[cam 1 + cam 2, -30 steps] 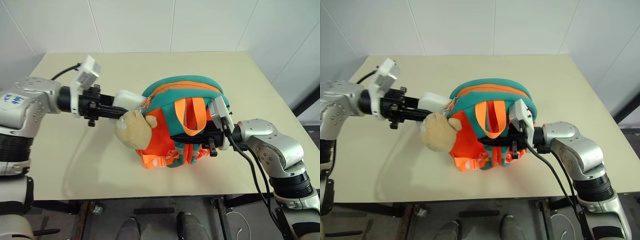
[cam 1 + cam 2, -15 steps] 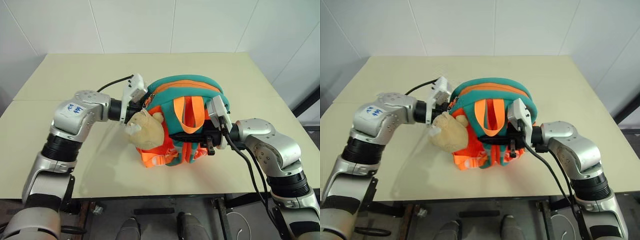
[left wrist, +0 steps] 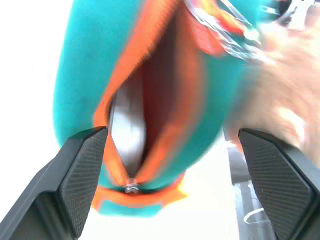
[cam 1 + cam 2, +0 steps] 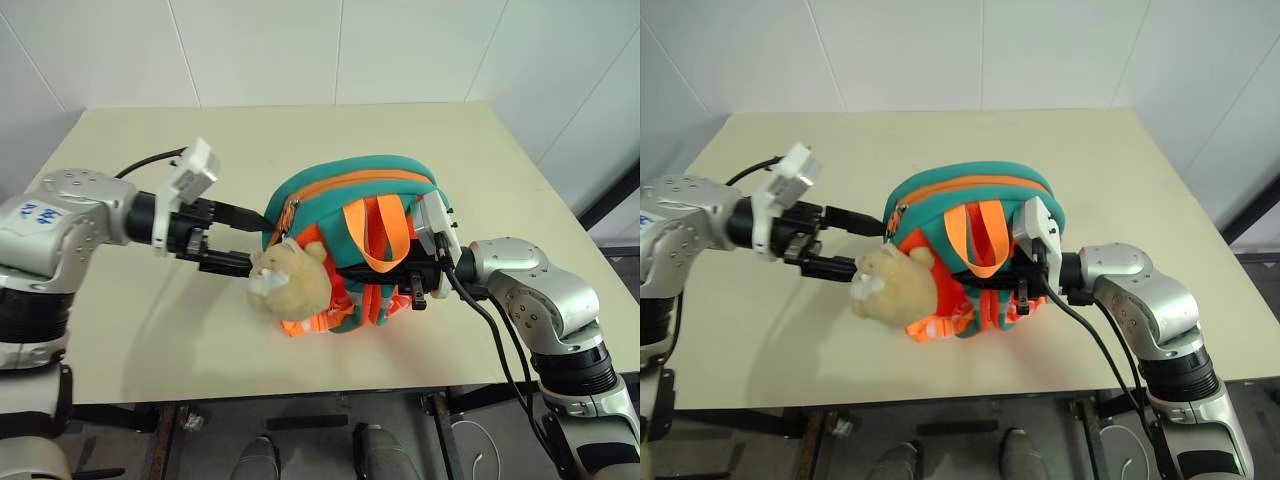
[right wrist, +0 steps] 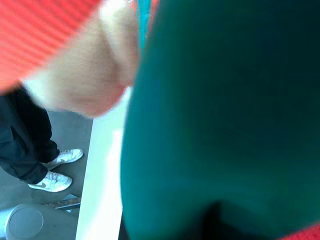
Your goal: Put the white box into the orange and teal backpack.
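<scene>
The orange and teal backpack [image 4: 345,195] stands upright mid-table, its tan plush head [image 4: 290,285] hanging at the front. Its zipped mouth faces my left gripper [image 4: 235,240], which hovers open just left of it, empty, close to the plush head. In the left wrist view the white box [image 3: 127,127] shows as a pale face deep inside the backpack's orange-lined opening [image 3: 165,90], between my spread fingers [image 3: 80,175]. My right gripper [image 4: 400,274] is shut on the backpack's strap side and holds it up; teal fabric [image 5: 220,115] presses against that wrist's camera.
The beige table [image 4: 130,330] has bare room to the left and behind the backpack; its front edge runs close below the bag. Past the table's edge, the right wrist view shows a person's white shoes [image 5: 57,170] and a grey bin [image 5: 22,222] on the floor.
The box, which stuck out of the opening a second ago, was pushed fully inside. My left gripper then opened and drew back to the left. The right arm stayed put.
</scene>
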`<action>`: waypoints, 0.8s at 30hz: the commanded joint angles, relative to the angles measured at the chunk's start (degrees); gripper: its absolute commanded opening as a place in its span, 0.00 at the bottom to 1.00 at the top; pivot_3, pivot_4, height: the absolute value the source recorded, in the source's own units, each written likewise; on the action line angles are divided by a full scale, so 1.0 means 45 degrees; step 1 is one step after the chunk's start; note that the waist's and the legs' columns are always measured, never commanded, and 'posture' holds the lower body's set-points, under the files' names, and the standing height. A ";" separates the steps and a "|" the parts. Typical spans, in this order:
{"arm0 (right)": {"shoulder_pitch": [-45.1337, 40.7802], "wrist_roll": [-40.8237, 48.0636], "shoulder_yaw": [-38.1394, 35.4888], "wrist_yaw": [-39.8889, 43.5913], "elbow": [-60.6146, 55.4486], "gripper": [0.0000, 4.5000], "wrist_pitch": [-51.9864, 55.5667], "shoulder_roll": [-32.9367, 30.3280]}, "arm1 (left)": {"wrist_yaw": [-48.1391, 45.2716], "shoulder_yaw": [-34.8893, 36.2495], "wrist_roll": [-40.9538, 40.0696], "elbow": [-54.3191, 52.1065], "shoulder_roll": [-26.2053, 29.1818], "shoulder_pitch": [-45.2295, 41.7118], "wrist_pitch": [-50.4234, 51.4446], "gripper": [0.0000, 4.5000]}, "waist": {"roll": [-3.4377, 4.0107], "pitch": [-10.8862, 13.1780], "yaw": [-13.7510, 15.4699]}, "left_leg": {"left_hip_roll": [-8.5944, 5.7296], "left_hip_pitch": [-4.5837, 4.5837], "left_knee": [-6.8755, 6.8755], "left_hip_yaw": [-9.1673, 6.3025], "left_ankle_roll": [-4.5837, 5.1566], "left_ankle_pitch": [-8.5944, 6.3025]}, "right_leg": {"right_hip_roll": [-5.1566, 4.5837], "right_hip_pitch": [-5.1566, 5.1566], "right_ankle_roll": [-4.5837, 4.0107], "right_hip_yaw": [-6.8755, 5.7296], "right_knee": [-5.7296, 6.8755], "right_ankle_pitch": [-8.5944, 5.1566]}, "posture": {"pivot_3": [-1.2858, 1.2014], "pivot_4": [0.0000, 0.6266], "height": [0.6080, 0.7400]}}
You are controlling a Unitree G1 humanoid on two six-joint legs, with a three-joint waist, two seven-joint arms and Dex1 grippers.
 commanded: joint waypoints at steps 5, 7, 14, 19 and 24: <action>-0.0005 0.0015 -0.0114 0.0104 -0.0243 0.00 -0.0186 -0.0076 | 0.0382 0.2898 -0.1874 -0.1668 0.0534 0.1243 0.0309 0.99 | -0.0010 0.0006 0.0034 | 0.0002 -0.0005 0.0007 0.0001 0.0001 -0.0001 | 0.0000 0.0001 -0.0034 -0.0001 -0.0004 -0.0018 | 0.52 0.24 1.00; 0.0010 0.0031 -0.0126 0.0117 -0.0232 0.00 -0.0173 -0.0077 | 0.0894 0.3482 -0.2762 -0.2450 0.0349 0.1472 0.0939 0.99 | -0.0011 0.0006 0.0028 | 0.0003 -0.0005 0.0008 0.0001 0.0002 -0.0001 | 0.0000 0.0006 -0.0113 0.0000 -0.0012 -0.0061 | 0.52 0.24 1.00; -0.0184 -0.0095 0.0068 0.0260 0.0045 0.00 -0.0285 0.0065 | 0.2274 0.2923 -0.3067 -0.4102 -0.0396 0.2299 0.0705 0.99 | -0.0011 0.0006 -0.0005 | 0.0007 0.0009 0.0016 0.0004 0.0004 -0.0001 | 0.0006 0.0008 -0.0098 0.0003 0.0010 -0.0053 | 0.52 0.24 1.00; -0.0360 -0.0217 0.0116 0.0334 0.0232 0.00 -0.0379 0.0148 | 0.3272 0.1481 -0.2070 -0.4317 -0.1074 0.1941 0.0104 0.99 | -0.0014 0.0005 0.0001 | 0.0006 0.0010 0.0034 0.0007 0.0005 0.0005 | 0.0009 0.0025 -0.0123 0.0011 -0.0011 -0.0055 | 0.52 0.24 1.00; -0.0247 -0.0219 -0.0001 0.0213 0.0126 0.00 -0.0344 0.0204 | 0.3747 0.1114 -0.2057 -0.4282 -0.2081 0.1503 -0.0540 0.81 | -0.0015 0.0005 0.0115 | 0.0006 0.0014 0.0037 0.0006 0.0006 0.0006 | 0.0009 0.0036 -0.0125 0.0013 -0.0021 -0.0054 | 0.52 0.24 1.00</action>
